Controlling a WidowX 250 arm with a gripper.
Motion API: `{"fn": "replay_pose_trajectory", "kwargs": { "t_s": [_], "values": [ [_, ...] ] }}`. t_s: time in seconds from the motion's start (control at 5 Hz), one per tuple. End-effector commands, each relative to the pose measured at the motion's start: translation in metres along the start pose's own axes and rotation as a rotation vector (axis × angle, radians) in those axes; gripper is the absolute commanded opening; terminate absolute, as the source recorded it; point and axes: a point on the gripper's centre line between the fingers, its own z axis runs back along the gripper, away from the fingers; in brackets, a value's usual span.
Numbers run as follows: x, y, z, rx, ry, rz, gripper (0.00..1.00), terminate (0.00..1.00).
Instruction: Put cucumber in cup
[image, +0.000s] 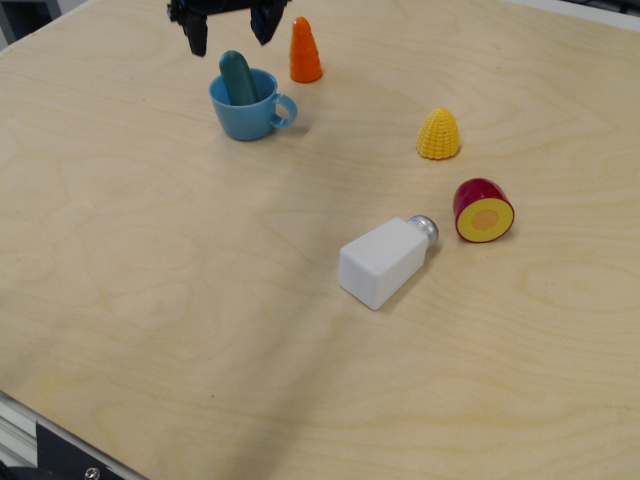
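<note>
Standing nearly upright in the light blue plastic teacup (247, 106), the smooth teal-green toy cucumber (238, 77) sits just below the black gripper (229, 22), whose jaws are spread wide and empty.

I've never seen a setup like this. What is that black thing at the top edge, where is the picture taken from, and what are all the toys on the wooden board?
The picture comes from one camera looking down at a slant over a pale wooden table. The black thing at the top is the tool of a robot arm, the part that grasps; most of the arm is out of view. Its two fingers stand apart and hold nothing. Just below it is a light blue cup with a dark green toy cucumber standing in it, leaning a little, its top poking above the rim. Beside the cup stands an orange toy carrot. Further right are a yellow toy corn piece and a dark red piece with a yellow cut face. Near the middle a white shaker with a silver cap lies on its side.
</note>
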Motion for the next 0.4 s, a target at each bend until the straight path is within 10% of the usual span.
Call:
{"fn": "replay_pose_trajectory", "kwargs": {
  "t_s": [0.0, 0.2],
  "values": [
    [0.0014, 0.0169, 0.0494, -0.041, -0.011, 0.012, 1.0, 0.0],
    [0.0014, 0.0169, 0.0494, -0.041, -0.011, 0.012, 1.0, 1.0]
  ]
}}
